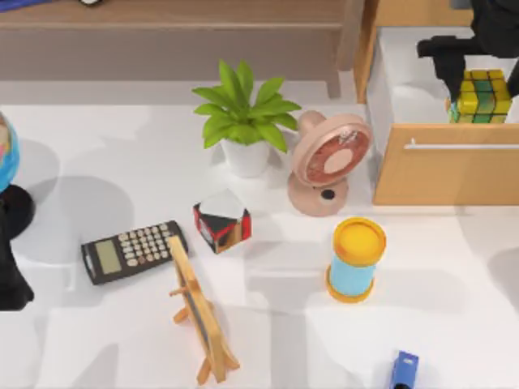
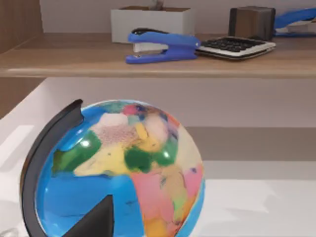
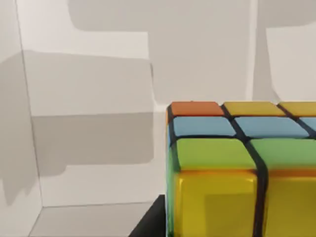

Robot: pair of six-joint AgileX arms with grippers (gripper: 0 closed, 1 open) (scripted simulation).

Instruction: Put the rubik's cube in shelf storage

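White bench (image 1: pixel 454 324): carries all items, seen from above.

Shelf storage (image 1: pixel 178 36): long brown unit along the far edge, from 10 to 12 o'clock, with an upright panel at its right end. In the left wrist view its board (image 2: pixel 148 61) bears a blue stapler (image 2: pixel 160 45), a dark calculator (image 2: pixel 236 46), a white box (image 2: pixel 150 23) and a brown block (image 2: pixel 252 21).

Drawer cabinet (image 1: pixel 446 166): lighter wood with a silver bar handle (image 1: pixel 462 146), at 2 o'clock; its drawer stands open, white inside (image 3: pixel 89 98).

Right arm: dark, at 1 to 2 o'clock above the open drawer. The right gripper (image 1: pixel 464 81) is at the cube's left and upper edge; whether its fingers clasp the cube cannot be told.

Left arm (image 1: pixel 10 279): parked at 9 o'clock on the bench's left edge, beside the globe (image 2: pixel 118 173). Its fingers are hidden, so their opening cannot be told.

Potted plant (image 1: pixel 243 121): green leaves in a white pot, at 12 o'clock of centre, just left of the pink desk fan (image 1: pixel 328 158).

Wooden easel frame (image 1: pixel 199 312): upright, at 7 o'clock.

Yellow-lidded blue canister (image 1: pixel 354 259): upright, at 4 o'clock.

Black calculator (image 1: pixel 134 251): flat, at 8 o'clock, touching the frame's top.

Rubik's cube (image 1: pixel 482 97): yellow and green squares, within the open drawer at 2 o'clock, well apart from the shelf storage.

Red, black and white cube (image 1: pixel 221 220): near centre.

Blue object (image 1: pixel 403 370): at 5 o'clock, at the near edge.
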